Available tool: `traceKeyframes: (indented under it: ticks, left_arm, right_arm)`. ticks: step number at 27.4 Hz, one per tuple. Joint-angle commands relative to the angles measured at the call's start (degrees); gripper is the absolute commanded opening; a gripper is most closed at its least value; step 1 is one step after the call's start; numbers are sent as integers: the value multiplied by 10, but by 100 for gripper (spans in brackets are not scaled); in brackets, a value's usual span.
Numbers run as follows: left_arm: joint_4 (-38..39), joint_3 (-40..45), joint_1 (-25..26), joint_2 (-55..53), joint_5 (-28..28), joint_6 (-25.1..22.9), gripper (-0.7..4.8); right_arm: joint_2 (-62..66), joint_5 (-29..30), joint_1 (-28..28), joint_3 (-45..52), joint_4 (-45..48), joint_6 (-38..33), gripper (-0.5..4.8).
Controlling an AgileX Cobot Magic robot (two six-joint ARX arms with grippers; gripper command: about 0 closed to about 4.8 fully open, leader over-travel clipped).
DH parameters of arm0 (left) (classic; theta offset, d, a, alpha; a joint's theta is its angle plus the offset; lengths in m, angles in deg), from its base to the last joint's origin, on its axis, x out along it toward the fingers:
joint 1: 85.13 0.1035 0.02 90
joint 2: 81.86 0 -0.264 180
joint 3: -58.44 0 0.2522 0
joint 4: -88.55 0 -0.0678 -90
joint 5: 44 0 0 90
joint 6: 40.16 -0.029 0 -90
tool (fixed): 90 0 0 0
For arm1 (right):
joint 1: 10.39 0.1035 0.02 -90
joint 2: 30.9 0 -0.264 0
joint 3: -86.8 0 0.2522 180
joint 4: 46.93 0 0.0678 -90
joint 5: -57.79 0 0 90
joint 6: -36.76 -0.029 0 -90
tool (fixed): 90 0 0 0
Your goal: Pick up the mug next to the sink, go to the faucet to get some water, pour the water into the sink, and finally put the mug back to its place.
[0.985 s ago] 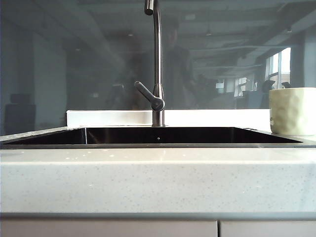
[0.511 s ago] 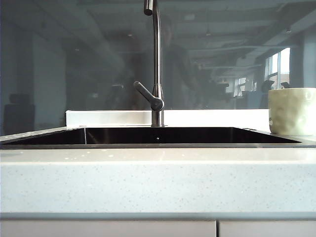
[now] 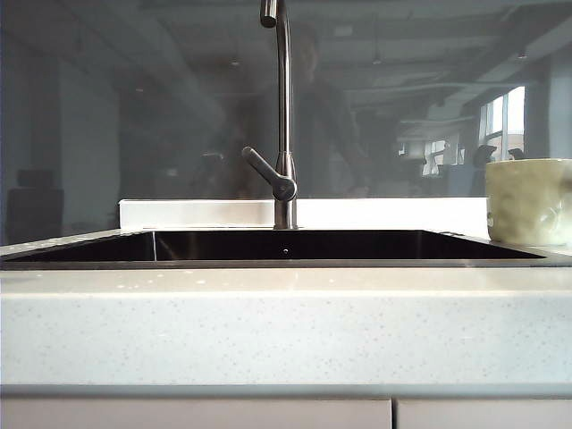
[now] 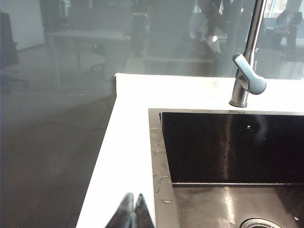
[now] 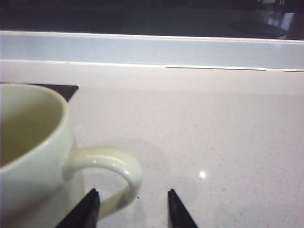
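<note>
The pale cream-green mug [image 3: 529, 201] stands on the counter just right of the sink [image 3: 286, 247], at the exterior view's right edge. The steel faucet [image 3: 285, 116] rises behind the sink's middle. Neither gripper shows in the exterior view. In the right wrist view the mug [image 5: 33, 142] is close and upright, its handle [image 5: 116, 164] curving toward my right gripper [image 5: 132, 192]. That gripper is open, with the handle's loop between its fingertips, nearer one of them. My left gripper [image 4: 133, 203] is shut and empty, over the white counter beside the sink [image 4: 228, 147]; the faucet [image 4: 247, 80] stands beyond.
A white backsplash ledge [image 3: 197, 213] runs behind the sink, under a dark glass wall. The speckled counter [image 5: 213, 137] stretches beyond the mug to a raised ledge. The sink's drain [image 4: 259, 223] shows at the basin floor.
</note>
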Motion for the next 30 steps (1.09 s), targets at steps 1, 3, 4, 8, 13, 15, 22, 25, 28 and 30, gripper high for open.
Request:
traceKeyframes:
  ticks: [1, 3, 4, 8, 13, 15, 22, 25, 28, 30]
  left_arm:
    - [-3, -2, 1, 0, -2, -1, -4]
    - [-3, -2, 1, 0, -4, -1, -4]
    - [-3, -2, 1, 0, -4, -1, -4]
    - [-3, -2, 1, 0, -4, -1, -4]
    - [-3, -2, 1, 0, -3, -1, -4]
    - [-3, -2, 1, 0, -3, -1, -4]
    - [-3, -1, 1, 0, -3, -1, -4]
    - [-3, -1, 1, 0, -3, -1, -4]
    - [-3, -1, 1, 0, -3, -1, -4]
    - [-3, -1, 1, 0, -3, -1, -4]
  right_arm:
    - [21, 2, 0, -11, 23, 5, 201]
    - [34, 2, 0, -16, 31, 5, 201]
    - [39, 2, 0, -19, 34, 5, 201]
    - [56, 5, 1, -32, 42, 5, 201]
    - [61, 5, 2, -42, 45, 5, 200]
    - [61, 5, 2, -47, 42, 5, 199]
    - [78, 6, 3, -66, 41, 5, 199]
    - [80, 6, 3, -67, 42, 5, 191]
    - [80, 6, 3, -67, 42, 5, 100]
    - [80, 6, 3, -67, 42, 5, 97]
